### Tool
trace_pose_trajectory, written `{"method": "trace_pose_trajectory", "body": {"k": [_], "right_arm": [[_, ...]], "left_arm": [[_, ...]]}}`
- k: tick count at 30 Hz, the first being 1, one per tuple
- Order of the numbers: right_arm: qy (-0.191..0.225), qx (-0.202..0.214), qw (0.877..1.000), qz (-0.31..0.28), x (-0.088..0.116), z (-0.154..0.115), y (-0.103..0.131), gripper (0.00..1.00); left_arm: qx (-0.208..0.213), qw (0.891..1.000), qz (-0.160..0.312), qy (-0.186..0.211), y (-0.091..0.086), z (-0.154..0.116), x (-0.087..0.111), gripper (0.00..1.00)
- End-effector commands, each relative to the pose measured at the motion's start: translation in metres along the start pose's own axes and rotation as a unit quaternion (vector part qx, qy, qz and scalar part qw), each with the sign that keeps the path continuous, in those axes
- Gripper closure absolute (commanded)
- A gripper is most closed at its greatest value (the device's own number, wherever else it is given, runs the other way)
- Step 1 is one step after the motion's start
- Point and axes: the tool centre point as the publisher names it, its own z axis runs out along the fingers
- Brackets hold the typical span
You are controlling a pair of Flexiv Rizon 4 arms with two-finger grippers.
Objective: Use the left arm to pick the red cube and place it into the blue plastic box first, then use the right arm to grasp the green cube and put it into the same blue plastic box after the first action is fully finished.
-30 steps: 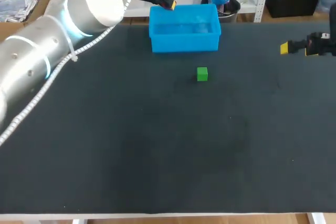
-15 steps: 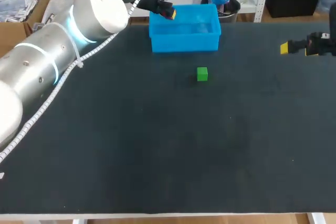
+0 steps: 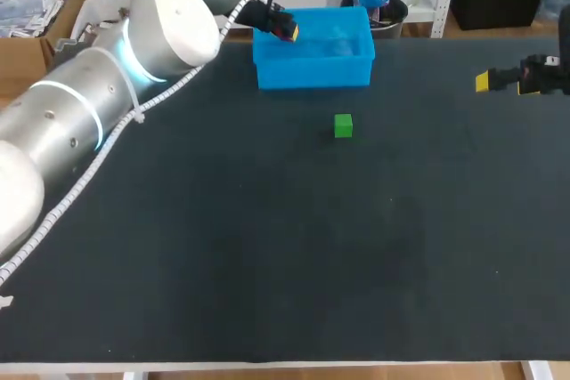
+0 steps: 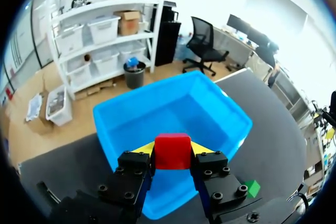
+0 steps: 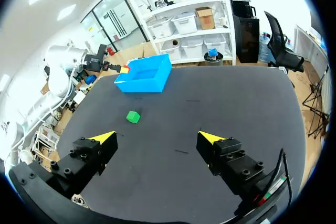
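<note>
My left gripper [image 4: 172, 151] is shut on the red cube [image 4: 172, 151] and holds it in the air over the near left part of the blue plastic box [image 4: 178, 114]. In the head view that gripper [image 3: 287, 31] hangs at the box's [image 3: 313, 67] left rim. The green cube [image 3: 343, 125] lies on the black table a little in front of the box, also seen beside the left fingers as a green cube [image 4: 252, 187]. My right gripper [image 5: 157, 139] is open and empty at the table's right side [image 3: 485, 81], far from the green cube [image 5: 133, 116].
The black table mat [image 3: 285, 246] spreads wide in front of the cube and box. The box [image 5: 145, 73] stands at the table's far edge. My left arm [image 3: 107, 104] stretches across the table's left rear part.
My left arm has swung a little to the right and lowered, carrying the red cube from the box's far left corner to over its left rim. The right arm has not moved.
</note>
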Motion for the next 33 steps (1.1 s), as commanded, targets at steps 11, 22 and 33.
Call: {"method": "trace_pose_trajectory", "body": {"k": [11, 22, 33], "right_arm": [[0.0, 0.001, 1.0, 0.0, 0.0, 0.001, 0.0, 0.0], [0.0, 0.001, 1.0, 0.0, 0.0, 0.001, 0.0, 0.0], [0.0, 0.001, 1.0, 0.0, 0.0, 0.001, 0.0, 0.0]], "left_arm": [[0.009, 0.997, 0.008, 0.072, 0.002, 0.032, -0.014, 0.45], [0.011, 0.997, 0.033, 0.075, -0.008, 0.025, -0.019, 0.0], [0.01, 0.997, 0.046, 0.056, -0.014, -0.005, -0.034, 0.0]]}}
